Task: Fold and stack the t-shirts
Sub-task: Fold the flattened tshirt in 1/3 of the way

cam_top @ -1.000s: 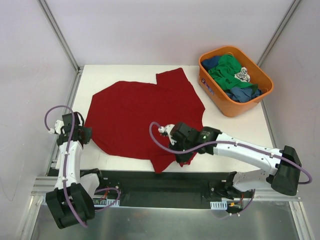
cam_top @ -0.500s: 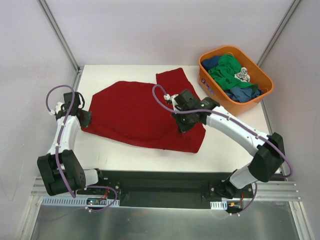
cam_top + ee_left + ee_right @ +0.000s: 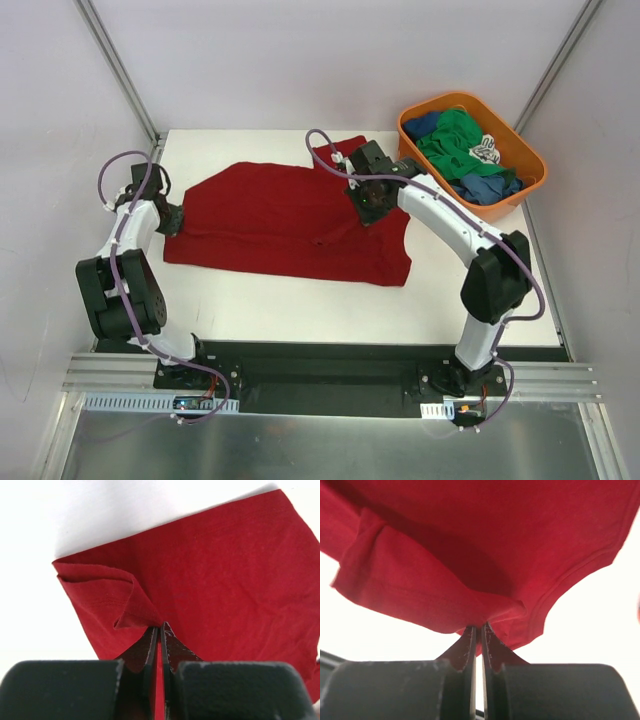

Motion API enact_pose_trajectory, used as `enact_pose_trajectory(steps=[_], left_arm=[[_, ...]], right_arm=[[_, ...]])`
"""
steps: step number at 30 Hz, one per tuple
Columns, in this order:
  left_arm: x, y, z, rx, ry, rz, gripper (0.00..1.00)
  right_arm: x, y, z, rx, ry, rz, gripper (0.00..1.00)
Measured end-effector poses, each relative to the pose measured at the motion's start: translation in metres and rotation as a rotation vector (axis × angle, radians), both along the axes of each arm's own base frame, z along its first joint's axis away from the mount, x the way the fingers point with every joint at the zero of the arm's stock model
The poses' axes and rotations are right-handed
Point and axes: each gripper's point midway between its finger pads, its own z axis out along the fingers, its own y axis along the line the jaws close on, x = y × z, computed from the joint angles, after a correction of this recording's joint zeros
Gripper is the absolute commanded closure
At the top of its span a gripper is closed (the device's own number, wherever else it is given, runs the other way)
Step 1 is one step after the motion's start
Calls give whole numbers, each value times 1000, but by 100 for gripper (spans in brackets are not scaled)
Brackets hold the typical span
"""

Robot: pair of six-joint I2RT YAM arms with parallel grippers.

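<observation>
The large dark red t-shirt lies folded over on the white table, its near half doubled toward the back. My left gripper is shut on the shirt's left edge; the left wrist view shows red cloth pinched between the jaws. My right gripper is shut on the shirt's cloth near its right side, over the fold; the right wrist view shows a hem clamped at the jaw tips. Green and blue t-shirts lie in the orange tub.
The orange plastic tub stands at the back right corner of the table. Metal frame posts rise at the back left and back right. The black base rail runs along the near edge.
Both grippers have carried the shirt's near edge toward the back, folding the shirt over itself. The right arm has stretched far forward; the left gripper has moved back along the left edge.
</observation>
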Motion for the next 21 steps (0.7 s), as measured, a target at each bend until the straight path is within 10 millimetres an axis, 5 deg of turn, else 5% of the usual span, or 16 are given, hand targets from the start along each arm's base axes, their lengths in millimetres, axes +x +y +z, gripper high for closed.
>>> enact_pose_trajectory(steps=[12,16,17,19,20,21], left_arm=[[24,6,-20,-13,53,-1,100],[32,6,-27,-13,72,-15,54],[36,7,-28,-12,73,-16,34],[42,9,-27,-5,71,-27,21],[44,10,-26,-1,68,-35,7],[46,11,-23,3,64,-39,1]], right_arm=[[49,-2,-25,-78,-4,-21,96],[68,-4,-35,-100,-16,-45,83],[76,-4,-38,-108,-26,-55,82],[91,-4,-45,-126,-43,-79,68],[98,-5,-47,-137,-54,-93,61],[105,-6,-50,-148,-65,-108,42]])
